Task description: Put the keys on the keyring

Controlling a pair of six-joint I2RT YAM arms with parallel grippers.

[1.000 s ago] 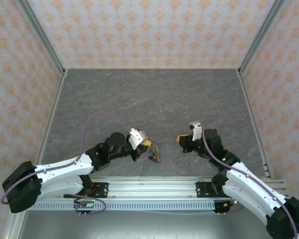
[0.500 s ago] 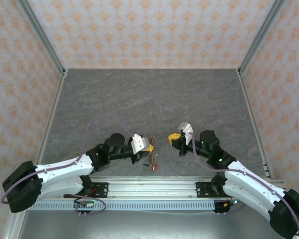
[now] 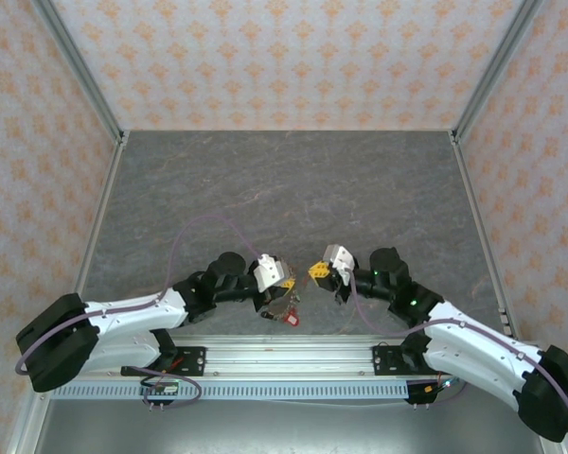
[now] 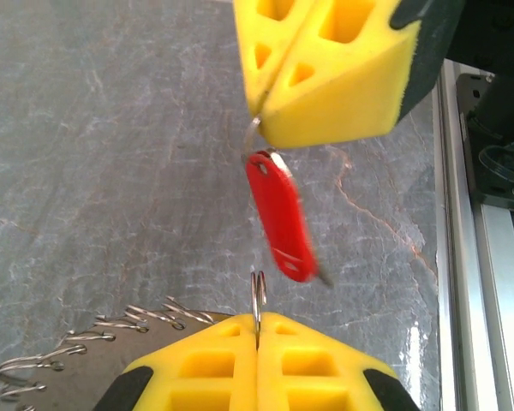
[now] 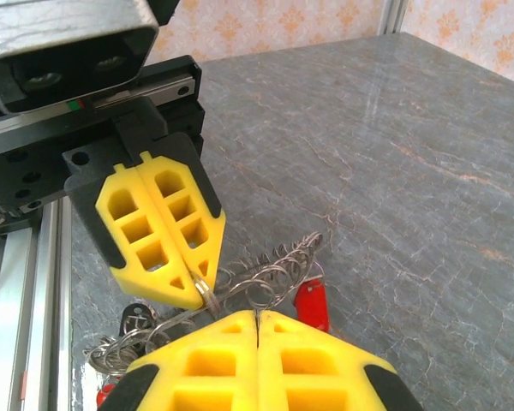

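A red key (image 4: 278, 214), glossy and slim, dangles by its thin wire loop from the right gripper (image 4: 259, 113), whose yellow fingers are pressed together on that loop. Facing it tip to tip, the left gripper (image 4: 257, 332) pinches a loop of the keyring (image 4: 94, 338), a grey fan of jagged wire coils low above the table (image 3: 293, 189)

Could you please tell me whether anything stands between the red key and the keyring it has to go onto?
Nothing visible does. The red key hangs from the shut fingers of the right gripper, just short of the keyring pinched by the left gripper; only bare table shows in the gap.
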